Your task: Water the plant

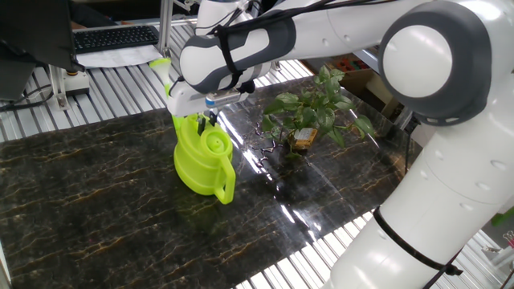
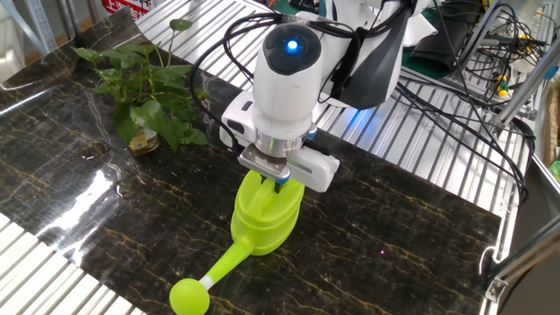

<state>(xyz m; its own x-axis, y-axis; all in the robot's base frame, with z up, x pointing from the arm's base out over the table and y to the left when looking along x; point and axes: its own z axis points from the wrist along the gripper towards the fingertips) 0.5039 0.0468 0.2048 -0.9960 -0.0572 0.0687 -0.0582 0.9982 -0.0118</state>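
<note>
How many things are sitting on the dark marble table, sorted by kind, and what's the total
Watering cans: 1, the lime-green can with the gripper at its top.
Potted plants: 1, the leafy plant in its small pot.
Total: 2 things on the table.

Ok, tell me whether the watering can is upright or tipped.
Upright: the watering can stands on its base on the table, gripper at its top; spout angled away from the plant.
</note>
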